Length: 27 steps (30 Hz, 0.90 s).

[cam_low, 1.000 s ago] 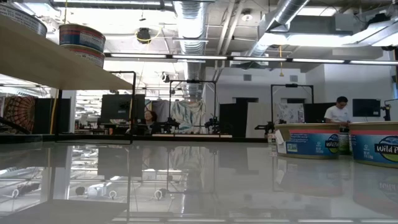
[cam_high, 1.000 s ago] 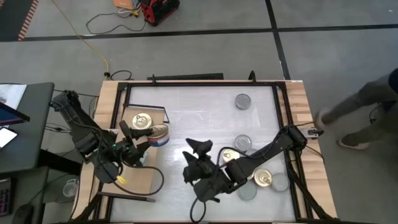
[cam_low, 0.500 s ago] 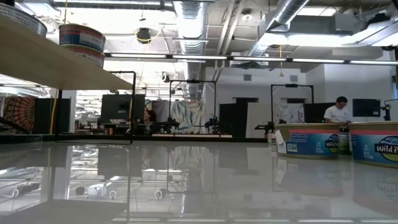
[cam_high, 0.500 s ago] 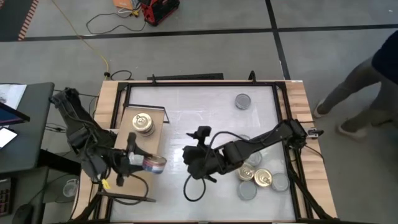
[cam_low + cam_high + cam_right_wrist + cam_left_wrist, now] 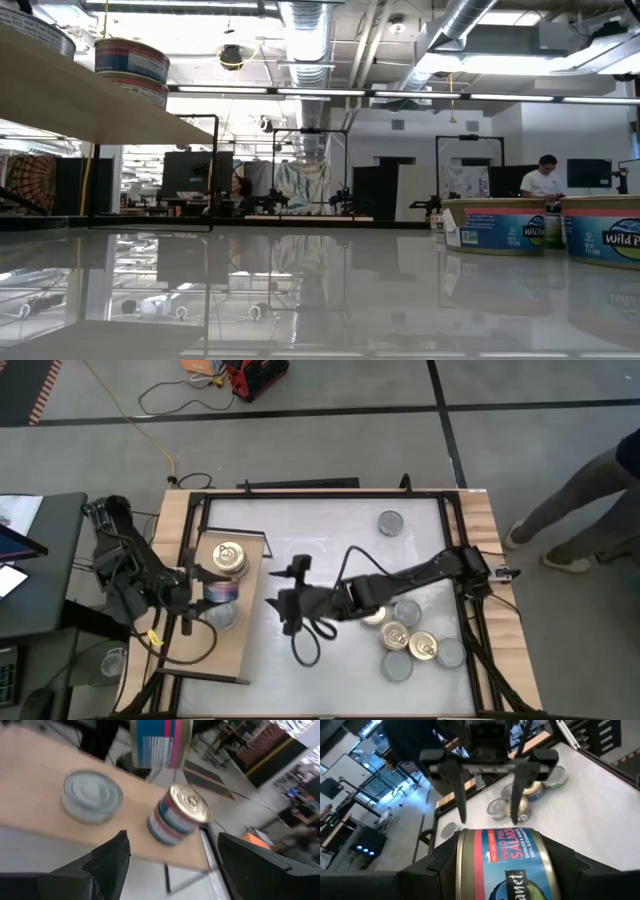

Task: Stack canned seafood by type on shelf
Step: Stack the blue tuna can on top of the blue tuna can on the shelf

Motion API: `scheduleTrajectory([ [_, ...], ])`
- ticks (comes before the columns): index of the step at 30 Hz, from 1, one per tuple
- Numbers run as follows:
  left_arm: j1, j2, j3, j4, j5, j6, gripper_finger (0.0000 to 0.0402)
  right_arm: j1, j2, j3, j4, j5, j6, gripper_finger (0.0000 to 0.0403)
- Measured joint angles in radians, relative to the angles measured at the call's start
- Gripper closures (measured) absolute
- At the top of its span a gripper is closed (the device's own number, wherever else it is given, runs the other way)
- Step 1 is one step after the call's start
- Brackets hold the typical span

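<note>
The shelf (image 5: 232, 650), a light wooden board at the table's left side, is partly hidden under the left arm. The left gripper (image 5: 205, 592) holds a salmon tin (image 5: 506, 865) clamped between its fingers above the shelf; the tin is turned on its side, flat faces toward the fingers, its axis level. Below lie a silver-topped tin (image 5: 222, 615) and a gold-topped stack (image 5: 228, 556). The right gripper (image 5: 285, 600) hovers open over the bare table beside the shelf. Loose tins (image 5: 412, 644) crowd the right, partly hidden by the right arm.
</note>
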Motion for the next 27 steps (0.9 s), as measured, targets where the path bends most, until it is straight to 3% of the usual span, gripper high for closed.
scheduleTrajectory([
  [6,0.01,-0.007,0.0,-0.053,-0.07,0.037,0.0221,-0.08,0.008,-0.013,0.075,-0.123,-0.021,0.0071],
  [12,0.048,-0.009,0.0,-0.046,-0.098,0.124,0.0214,-0.103,0.011,-0.013,0.194,-0.172,-0.252,0.0071],
  [16,0.101,-0.001,0.0,-0.066,-0.121,0.155,0.02,-0.137,0.011,-0.013,0.212,-0.186,-0.311,0.0071],
  [27,0.298,0.005,-0.009,-0.275,-0.114,-0.067,0.0215,-0.183,0.011,-0.013,0.177,-0.228,-0.302,0.0071],
])
